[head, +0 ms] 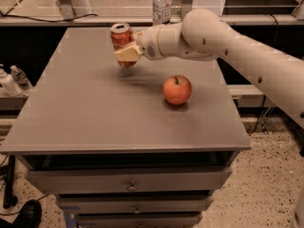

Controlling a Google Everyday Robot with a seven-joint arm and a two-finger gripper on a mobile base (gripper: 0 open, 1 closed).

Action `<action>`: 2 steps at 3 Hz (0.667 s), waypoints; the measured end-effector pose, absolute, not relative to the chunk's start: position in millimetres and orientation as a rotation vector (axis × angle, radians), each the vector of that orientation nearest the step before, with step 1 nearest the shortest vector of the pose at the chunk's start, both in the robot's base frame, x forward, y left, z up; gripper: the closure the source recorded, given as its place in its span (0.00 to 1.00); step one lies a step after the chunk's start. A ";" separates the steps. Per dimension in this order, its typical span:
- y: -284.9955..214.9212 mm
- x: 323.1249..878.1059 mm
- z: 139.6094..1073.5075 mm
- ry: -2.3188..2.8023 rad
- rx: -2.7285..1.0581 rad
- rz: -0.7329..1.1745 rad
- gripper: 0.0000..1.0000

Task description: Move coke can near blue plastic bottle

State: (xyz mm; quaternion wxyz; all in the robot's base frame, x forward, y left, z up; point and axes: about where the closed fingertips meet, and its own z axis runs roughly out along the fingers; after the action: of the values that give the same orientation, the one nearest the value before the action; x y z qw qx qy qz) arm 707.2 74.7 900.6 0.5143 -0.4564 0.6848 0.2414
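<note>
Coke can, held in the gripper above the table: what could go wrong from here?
1. The bottle stands at the far edge of the table. Setting the coke can close to it could knock it over backwards.
2. The gripper clamps the coke can by its lower part, seemingly clear of the tabletop. A slip would drop the can and could let it roll.
3. The apple sits near the arm, so a low sweep might nudge it.
</note>
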 end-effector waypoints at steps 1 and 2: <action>27.8 712.0 905.5 1.699 -1.054 0.473 1.00; -40.9 723.0 916.7 1.753 -0.978 0.352 1.00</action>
State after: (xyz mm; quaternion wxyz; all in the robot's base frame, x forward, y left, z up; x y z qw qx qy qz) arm 723.0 -40.9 916.7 0.5245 -0.4086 0.7324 0.1470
